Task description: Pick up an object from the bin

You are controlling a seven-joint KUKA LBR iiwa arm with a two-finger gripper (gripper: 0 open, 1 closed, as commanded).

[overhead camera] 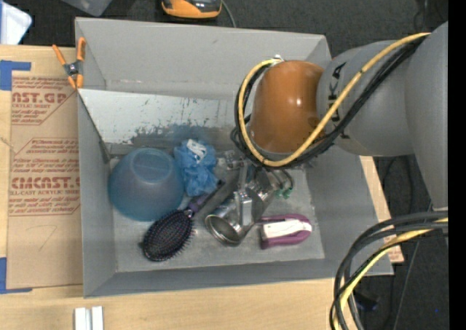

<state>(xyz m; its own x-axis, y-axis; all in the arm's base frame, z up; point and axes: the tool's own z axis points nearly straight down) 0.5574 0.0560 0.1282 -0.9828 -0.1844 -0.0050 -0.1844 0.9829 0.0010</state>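
The grey bin [95,175] is entered from the right by the arm, whose orange wrist cover [285,106] hangs over the middle of the floor. A blue bowl [145,183] is seen at the left, well apart from the gripper [247,201]. A black hairbrush [167,234] lies in front of the bowl, with its purple handle running up towards the gripper. A crumpled blue cloth [196,168] is bunched between the bowl and the gripper. A metal ladle [227,226] lies directly under the gripper's tip, touching or crossing the brush handle. A purple and white item [285,230] rests just to the ladle's right.

Whether the gripper is open or closed cannot be told, as it is mixed with the shiny metal beneath it, and nothing can be confirmed as held.

The ladle is judged to be the nearest candidate. A good grasp is best made across its narrow stem rather than its rounded cup, which is likely to slip. The brush handle should be kept out of the closing path, so that one thing only is lifted. A straight vertical lift is advised, so that the cloth is not dragged along.
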